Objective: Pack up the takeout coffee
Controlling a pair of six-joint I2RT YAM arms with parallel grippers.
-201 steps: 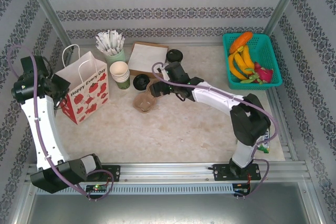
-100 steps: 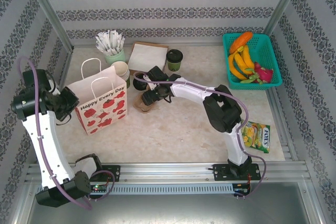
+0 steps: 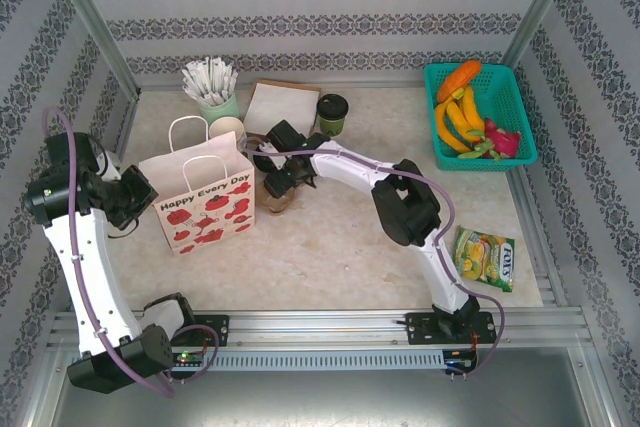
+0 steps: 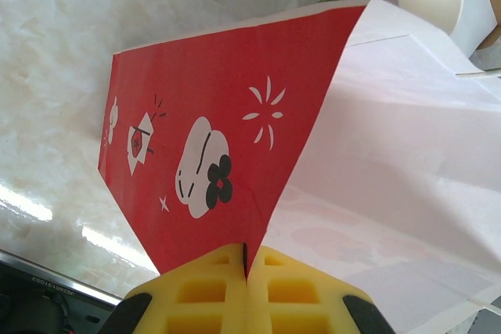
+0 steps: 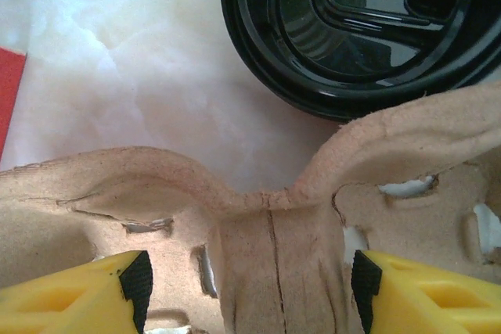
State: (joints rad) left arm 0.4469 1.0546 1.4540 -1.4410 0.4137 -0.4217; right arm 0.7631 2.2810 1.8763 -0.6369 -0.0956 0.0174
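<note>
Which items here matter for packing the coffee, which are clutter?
Job: pale-green paper cup with black lid; white-and-red paper bag; brown pulp cup carrier.
Clutter: green plastic fruit basket; yellow snack packet; cream paper cup stack; cup of white sticks.

Takeout coffee (image 3: pixel 332 113): upright, blk lid on.

The pale marbled bench (image 3: pixel 330 247) carries a paper bag (image 3: pixel 205 202), cup of sticks (image 3: pixel 215 92), stacked cups (image 3: pixel 228 129), takeout coffee (image 3: pixel 332 113) and cardboard tray (image 3: pixel 276 109). A green basket (image 3: pixel 508 92) and snack packet (image 3: pixel 486 259) sit on its right side.

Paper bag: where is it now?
Top view: the paper bag stands left of centre, left gripper pinching its edge, the pulp cup carrier just right of it.
</note>
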